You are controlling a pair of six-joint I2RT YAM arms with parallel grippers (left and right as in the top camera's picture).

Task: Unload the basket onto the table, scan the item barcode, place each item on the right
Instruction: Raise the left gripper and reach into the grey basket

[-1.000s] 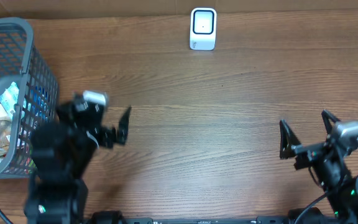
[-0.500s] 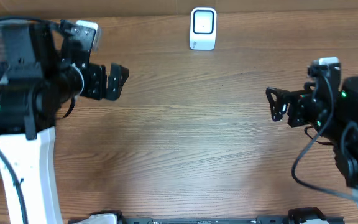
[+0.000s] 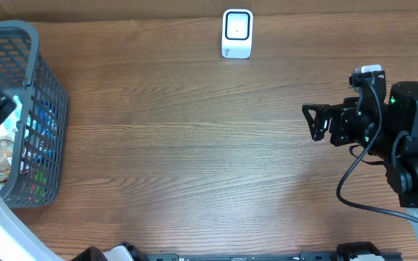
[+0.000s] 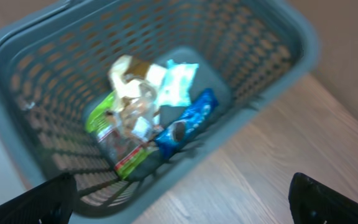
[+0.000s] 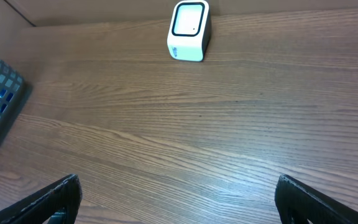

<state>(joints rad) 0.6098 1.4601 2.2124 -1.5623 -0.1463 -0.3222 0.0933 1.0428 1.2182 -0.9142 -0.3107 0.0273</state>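
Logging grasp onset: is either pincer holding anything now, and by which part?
Nothing is held. The left pincer hangs open above the basket of packets; the right pincer is open over the table, facing the scanner.

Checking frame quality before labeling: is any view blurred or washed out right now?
Left wrist view: somewhat soft, the near basket rim is blurred but the mesh and the packets inside can be made out. Right wrist view: sharp, with the wood grain and scanner crisp. Overhead view: sharp and evenly lit, no strong glare on the table, and the scanner is small but clear.
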